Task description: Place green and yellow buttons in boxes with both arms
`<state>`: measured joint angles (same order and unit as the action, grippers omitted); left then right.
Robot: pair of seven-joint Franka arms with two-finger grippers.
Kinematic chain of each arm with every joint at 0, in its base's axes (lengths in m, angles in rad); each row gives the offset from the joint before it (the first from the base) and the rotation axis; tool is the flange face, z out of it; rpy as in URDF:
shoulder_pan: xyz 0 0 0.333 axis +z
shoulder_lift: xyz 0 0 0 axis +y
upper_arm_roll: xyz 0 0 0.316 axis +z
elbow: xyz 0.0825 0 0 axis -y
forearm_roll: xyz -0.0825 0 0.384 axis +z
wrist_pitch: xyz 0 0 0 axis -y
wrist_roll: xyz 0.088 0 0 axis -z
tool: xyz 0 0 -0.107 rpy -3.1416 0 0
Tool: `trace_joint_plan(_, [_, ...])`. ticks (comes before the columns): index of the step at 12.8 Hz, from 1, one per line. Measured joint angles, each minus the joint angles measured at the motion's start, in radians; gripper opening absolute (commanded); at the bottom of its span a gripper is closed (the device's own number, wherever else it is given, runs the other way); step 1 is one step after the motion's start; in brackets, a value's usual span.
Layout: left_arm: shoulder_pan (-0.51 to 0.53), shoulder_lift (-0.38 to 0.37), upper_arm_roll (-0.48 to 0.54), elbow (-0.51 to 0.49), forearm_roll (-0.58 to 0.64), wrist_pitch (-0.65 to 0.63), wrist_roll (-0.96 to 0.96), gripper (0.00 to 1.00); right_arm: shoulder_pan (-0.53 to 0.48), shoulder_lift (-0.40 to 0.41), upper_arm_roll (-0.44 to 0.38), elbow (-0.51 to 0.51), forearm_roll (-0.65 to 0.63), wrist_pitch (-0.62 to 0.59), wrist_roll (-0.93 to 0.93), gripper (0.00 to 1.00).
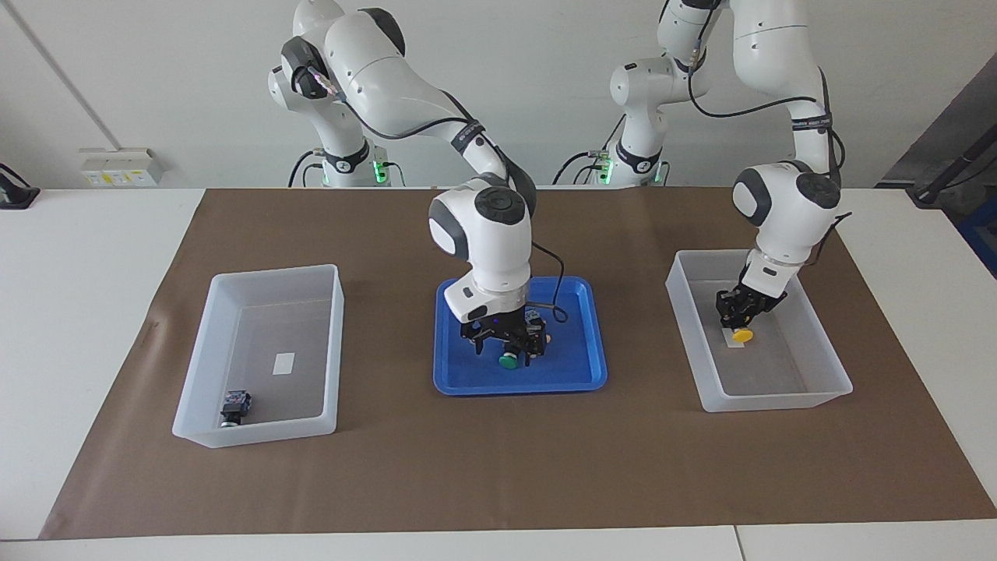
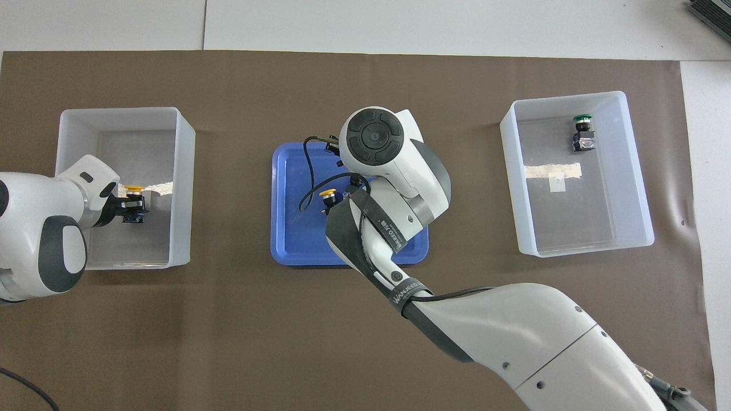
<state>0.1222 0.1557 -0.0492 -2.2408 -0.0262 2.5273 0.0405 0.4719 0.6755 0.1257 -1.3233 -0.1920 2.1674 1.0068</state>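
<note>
My right gripper (image 1: 508,352) is above the blue tray (image 1: 576,374), with open fingers over a green button (image 1: 508,361). In the overhead view its own wrist hides both. A yellow button (image 2: 329,197) lies in the tray beside it, toward the left arm's end. My left gripper (image 1: 738,313) reaches down into the box (image 1: 679,312) at the left arm's end. It is shut on a yellow button (image 1: 743,336), held low over the box's label; the button also shows in the overhead view (image 2: 135,201). Another green button (image 2: 582,132) lies in the box (image 2: 638,171) at the right arm's end.
Both boxes and the blue tray (image 2: 282,228) stand in a row on a brown mat (image 1: 498,467) over a white table. The right arm's forearm crosses above the mat between the tray and the robots' edge.
</note>
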Motion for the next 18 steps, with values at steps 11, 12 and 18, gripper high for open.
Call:
trace_joint_plan(11, [-0.012,-0.075,-0.009,0.311,-0.001,-0.422,-0.015,1.00,0.012,0.020,0.008,-0.089,0.001,0.035,0.007,0.00])
trace_joint_plan(12, [-0.017,-0.089,-0.019,0.340,-0.001,-0.464,-0.038,1.00,0.012,0.020,0.008,-0.089,0.001,0.034,0.007,0.00])
trace_joint_plan(18, [-0.223,-0.135,-0.055,0.336,-0.005,-0.487,-0.387,1.00,-0.020,-0.057,-0.001,-0.091,0.000,-0.043,-0.016,0.00])
